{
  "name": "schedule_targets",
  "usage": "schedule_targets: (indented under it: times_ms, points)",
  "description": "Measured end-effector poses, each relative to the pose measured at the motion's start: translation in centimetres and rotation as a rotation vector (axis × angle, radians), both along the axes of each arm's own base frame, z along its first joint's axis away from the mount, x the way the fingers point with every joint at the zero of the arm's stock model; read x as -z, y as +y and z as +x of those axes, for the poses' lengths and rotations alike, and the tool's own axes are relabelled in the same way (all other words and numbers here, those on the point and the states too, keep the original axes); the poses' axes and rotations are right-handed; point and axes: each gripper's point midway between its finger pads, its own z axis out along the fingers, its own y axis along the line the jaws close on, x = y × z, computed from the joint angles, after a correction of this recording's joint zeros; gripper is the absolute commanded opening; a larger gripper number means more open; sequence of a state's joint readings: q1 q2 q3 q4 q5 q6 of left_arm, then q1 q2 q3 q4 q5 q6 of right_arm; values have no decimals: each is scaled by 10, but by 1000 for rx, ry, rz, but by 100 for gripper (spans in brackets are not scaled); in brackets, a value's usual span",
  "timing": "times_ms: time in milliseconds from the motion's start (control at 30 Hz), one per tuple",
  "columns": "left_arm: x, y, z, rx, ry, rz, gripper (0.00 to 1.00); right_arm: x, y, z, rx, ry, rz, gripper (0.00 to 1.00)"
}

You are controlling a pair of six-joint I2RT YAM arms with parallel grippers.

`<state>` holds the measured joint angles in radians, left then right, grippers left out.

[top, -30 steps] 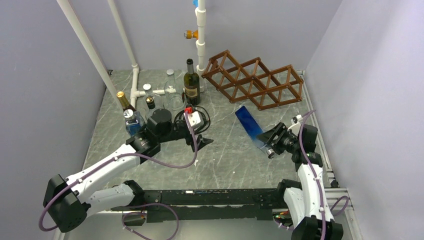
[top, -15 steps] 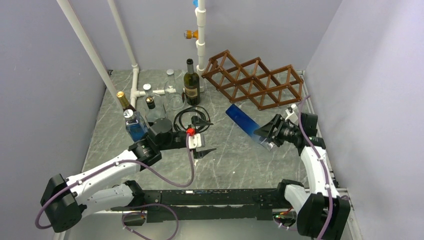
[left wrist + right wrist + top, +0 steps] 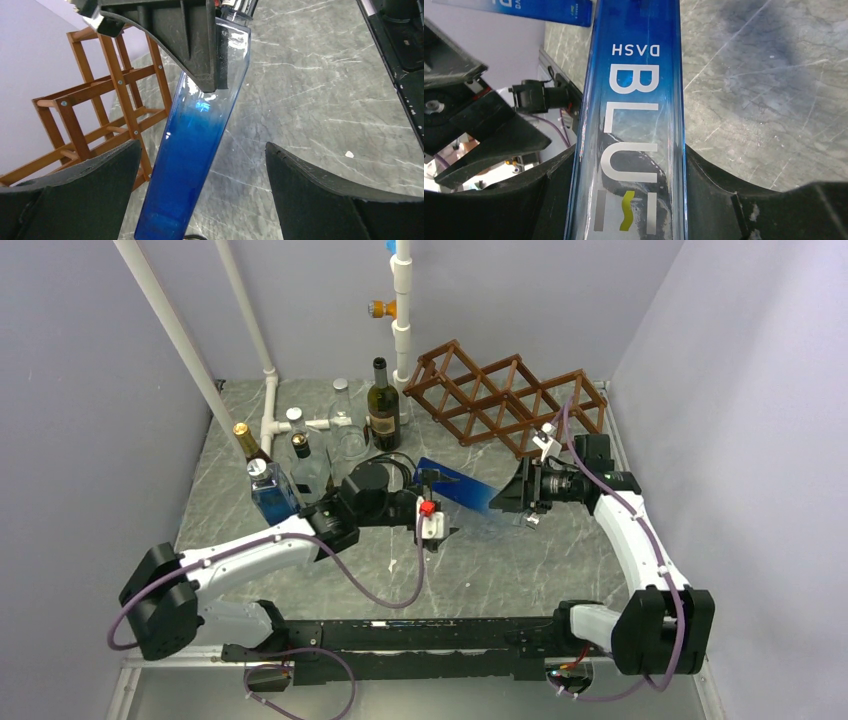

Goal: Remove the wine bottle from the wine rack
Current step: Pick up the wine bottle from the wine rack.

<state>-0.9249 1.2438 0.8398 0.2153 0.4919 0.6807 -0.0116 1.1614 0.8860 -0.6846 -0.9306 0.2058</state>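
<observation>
On my far left a cluster of bottles [image 3: 300,455] stands by the white pipes [image 3: 268,400], and a dark green bottle [image 3: 382,405] stands upright just behind them. Next comes my left gripper [image 3: 202,147]. Its jaws are spread wide and it has hold of nothing. The blue end of the wine bottle [image 3: 455,488] lies close by its fingers [image 3: 90,175], outside the jaws. The bottle is tall and slim, deep blue fading to clear. It hangs nearly level above the marbled table [image 3: 470,570], off the wine rack [image 3: 510,400] and in front of it. My right gripper [image 3: 626,172] is partly closed and clamped on the bottle's clear end, with a finger pressed to each side of it. The rack sits at the back right, behind that gripper and apart from the bottle.
</observation>
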Motion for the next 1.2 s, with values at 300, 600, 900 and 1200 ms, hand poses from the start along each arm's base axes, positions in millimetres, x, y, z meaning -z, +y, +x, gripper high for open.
schedule_targets:
  times_ms: [300, 600, 900, 1200]
  points:
    - [25, -26, 17, 9, 19, 48, 99, 12, 9, -11, -143, -8, -42, 0]
    - [43, -40, 19, 20, 42, 60, 99, 15, 15, -19, -208, -33, -63, 0]
    - [48, -50, 14, 33, 54, 47, 99, 16, 17, -19, -218, -35, -65, 0]
    - [72, -53, 21, 11, 77, 90, 99, 16, 20, -21, -231, -36, -65, 0]
